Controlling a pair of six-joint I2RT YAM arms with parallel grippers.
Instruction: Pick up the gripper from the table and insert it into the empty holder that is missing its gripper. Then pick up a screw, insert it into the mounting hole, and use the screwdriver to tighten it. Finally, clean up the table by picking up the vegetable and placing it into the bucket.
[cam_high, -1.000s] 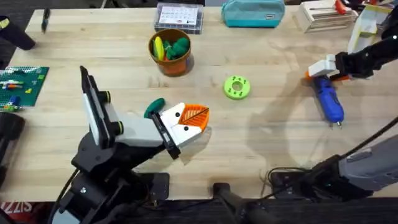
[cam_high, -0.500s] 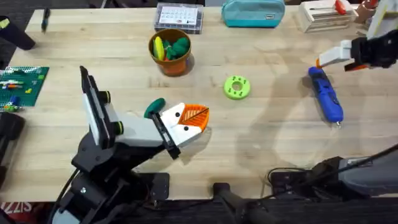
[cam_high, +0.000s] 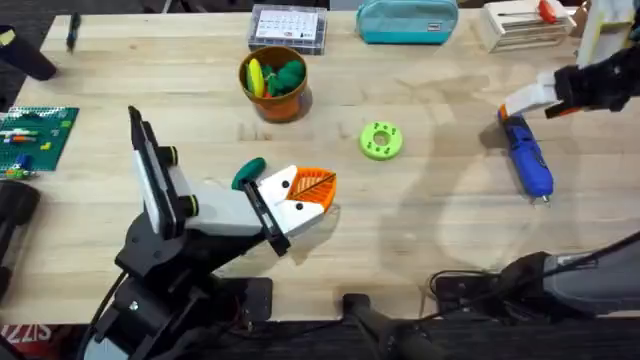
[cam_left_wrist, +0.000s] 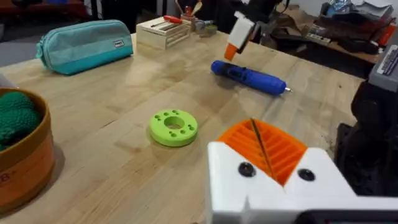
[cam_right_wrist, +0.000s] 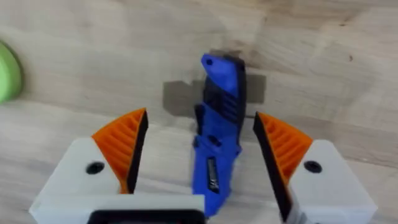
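screwdriver (cam_high: 526, 157) right of frame, rigid, likely slick plastic | right gripper (cam_right_wrist: 202, 152) wide, straddling it | grip the thick mid-barrel | left gripper (cam_high: 300, 195): cannot tell

A: Surface you're working on: light wood table (cam_high: 430, 230), visible grain, soft shadows across its right side.

B: Beyond it?

A: Past the far edge in the left wrist view you get a dim room, dark clutter (cam_left_wrist: 348, 31) on another surface. Too blurred to identify anything more.
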